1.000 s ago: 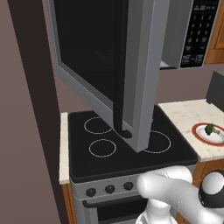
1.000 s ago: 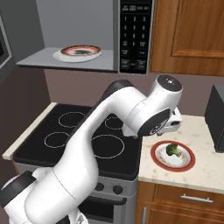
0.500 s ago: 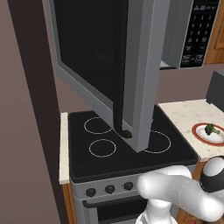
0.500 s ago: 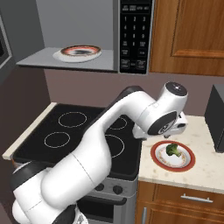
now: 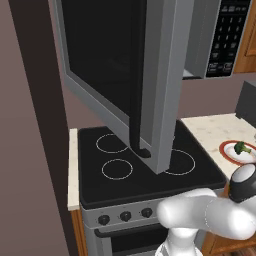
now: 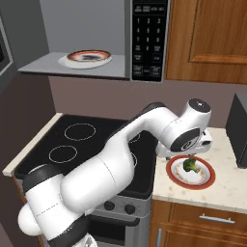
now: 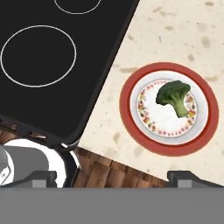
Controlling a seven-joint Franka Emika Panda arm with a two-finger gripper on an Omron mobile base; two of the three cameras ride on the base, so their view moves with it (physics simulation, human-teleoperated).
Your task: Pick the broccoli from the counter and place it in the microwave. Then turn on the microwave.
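On the red-rimmed plate (image 7: pixel 169 109) on the counter (image 7: pixel 175 35) beside the cooktop (image 7: pixel 52 57) lies the broccoli (image 7: pixel 174 96), untouched. Reaching is the step in hand: the claw (image 7: pixel 111 177) hovers above, spread wide, empty. Next I'd centre over the floret, descend

Broccoli (image 7: pixel 174 97) is parked on the red-rimmed plate (image 7: pixel 131 124), which is set on the counter (image 7: pixel 175 35) right beside the cooktop (image 7: pixel 65 65).

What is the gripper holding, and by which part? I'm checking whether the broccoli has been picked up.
Nothing is held. The gripper is open above the counter, and the broccoli lies on the red-rimmed plate, clear of the fingers.
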